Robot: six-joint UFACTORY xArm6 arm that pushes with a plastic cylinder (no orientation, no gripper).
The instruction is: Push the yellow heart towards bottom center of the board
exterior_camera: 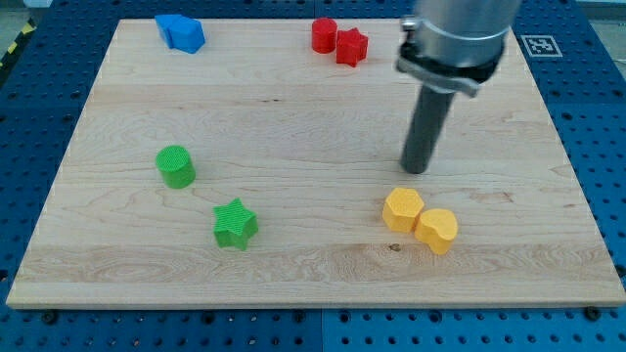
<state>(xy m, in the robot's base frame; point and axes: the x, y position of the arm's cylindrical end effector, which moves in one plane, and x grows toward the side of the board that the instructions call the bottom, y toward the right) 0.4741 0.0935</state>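
Two yellow blocks touch at the view's lower right: a yellow hexagon (402, 209) and, just right of and below it, the yellow heart (437, 231). My tip (418, 169) rests on the board just above the yellow hexagon, a short gap from it, and up and to the left of the heart. The rod rises from the tip to the arm's grey body at the view's top right.
A green cylinder (176, 165) and a green star (235, 224) sit at the lower left. Two blue blocks (180, 32) touch at the top left. A red cylinder (324, 34) and a red star (351, 46) touch at the top centre. The wooden board (293, 117) lies on a blue perforated table.
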